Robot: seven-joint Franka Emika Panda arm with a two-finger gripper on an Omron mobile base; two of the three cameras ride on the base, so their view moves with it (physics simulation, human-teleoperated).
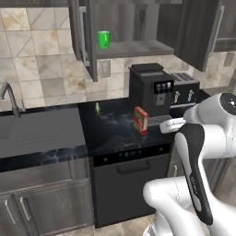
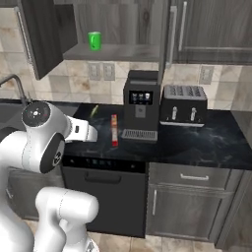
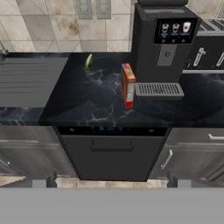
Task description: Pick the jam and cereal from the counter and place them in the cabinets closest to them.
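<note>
Red cardboard with green and yellow print, the cereal (image 3: 127,85) stands upright on the black counter (image 3: 96,103), just beside the coffee machine's (image 3: 164,39) drip tray. It sits well ahead of my gripper (image 3: 112,180), above and between my fingertips (image 3: 49,179) in the hand view. My jaws are spread wide, holding nothing. A green cup (image 1: 103,39) rests on the shelf of the open cabinets (image 1: 133,48).
</note>
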